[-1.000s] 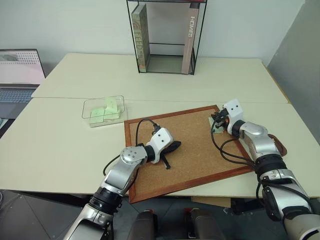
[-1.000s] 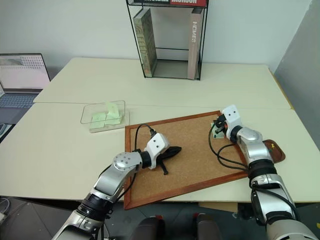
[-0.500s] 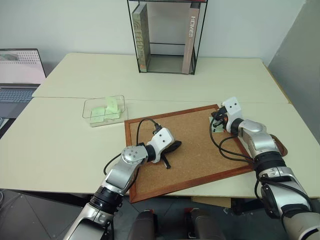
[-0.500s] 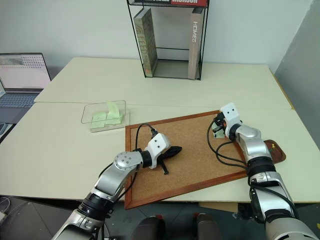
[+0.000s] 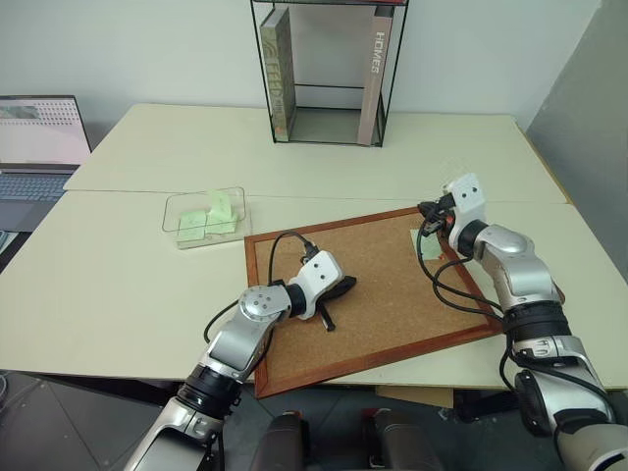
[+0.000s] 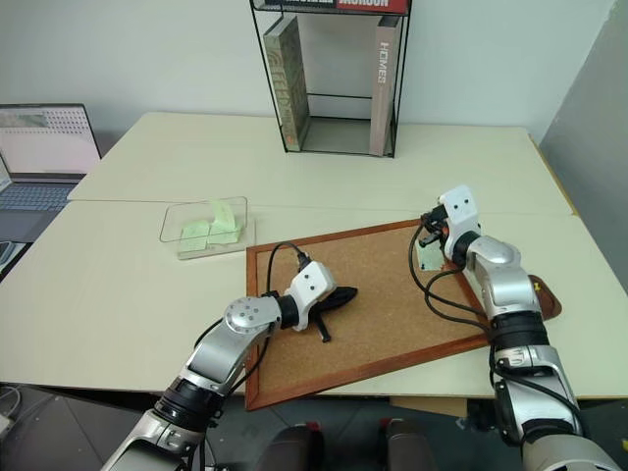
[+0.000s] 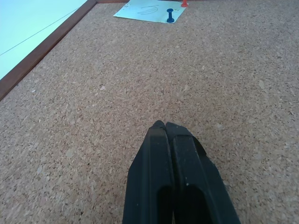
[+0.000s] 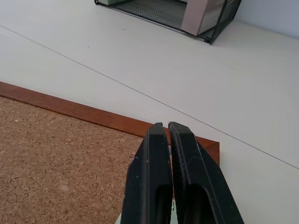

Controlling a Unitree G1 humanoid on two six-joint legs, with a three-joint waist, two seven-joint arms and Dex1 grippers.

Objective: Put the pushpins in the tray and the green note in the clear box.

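Left eye view: cork board low centre, clear box at left of centre already holding green slips; one green note still lies on the board's upper right corner, just below the right gripper, whose fingers are pressed together; I cannot tell whether a pin is between the tips. Left gripper rests mid-board, fingers together, holding nothing. Right eye view: the tray shows as a reddish-brown edge at right, behind the right forearm; contents unreadable. Left wrist view: closed fingers over bare cork; at upper centre the note carries a blue pushpin, with a red pushpin at the top edge. Right wrist view: shut fingers above the board's corner, a sliver of note at the bottom. Judgement: task part done; at least two pins and this note remain.
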